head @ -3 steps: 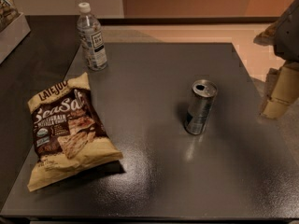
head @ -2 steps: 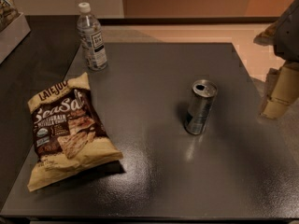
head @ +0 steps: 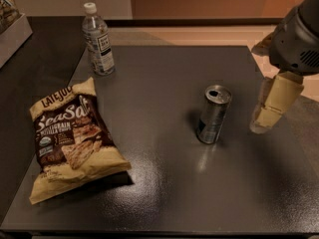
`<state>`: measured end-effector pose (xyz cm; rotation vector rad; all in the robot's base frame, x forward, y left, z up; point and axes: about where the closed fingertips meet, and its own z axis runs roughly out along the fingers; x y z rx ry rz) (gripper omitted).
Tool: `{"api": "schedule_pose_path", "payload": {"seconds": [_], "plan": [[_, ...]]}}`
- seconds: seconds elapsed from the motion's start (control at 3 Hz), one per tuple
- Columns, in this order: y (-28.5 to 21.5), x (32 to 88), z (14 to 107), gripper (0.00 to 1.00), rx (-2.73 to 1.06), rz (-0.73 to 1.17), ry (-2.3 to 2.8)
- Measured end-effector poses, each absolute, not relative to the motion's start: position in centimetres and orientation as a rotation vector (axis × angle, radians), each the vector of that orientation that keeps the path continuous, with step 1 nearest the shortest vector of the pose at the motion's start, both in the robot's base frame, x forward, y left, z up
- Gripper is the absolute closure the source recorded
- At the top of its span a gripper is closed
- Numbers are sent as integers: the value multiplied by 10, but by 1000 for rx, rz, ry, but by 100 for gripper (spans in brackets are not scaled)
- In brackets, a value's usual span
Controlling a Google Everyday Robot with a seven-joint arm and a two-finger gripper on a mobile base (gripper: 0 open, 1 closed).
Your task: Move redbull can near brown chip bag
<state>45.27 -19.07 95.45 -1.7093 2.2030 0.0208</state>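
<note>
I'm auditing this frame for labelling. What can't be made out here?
All in the camera view:
1. The gripper, right of the can: its arm is cut off by the top-right corner.
2. The can: print too dim to read, and the far side is hidden by its own body.
3. The bottle: label text too small.
4. The box: mostly cut off by the left edge.

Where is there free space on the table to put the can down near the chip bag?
Bare table lies between the brown chip bag and the redbull can, and along the front edge right of the bag. The back left is tighter: the water bottle stands just behind the bag. The gripper hangs right of the can.
</note>
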Motion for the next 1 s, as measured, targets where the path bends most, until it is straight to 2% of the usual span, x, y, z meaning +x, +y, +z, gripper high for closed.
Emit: {"api": "schedule_pose_path", "payload": {"seconds": [1.0], "plan": [[-126, 455, 924, 0, -1723, 291, 2079]]}}
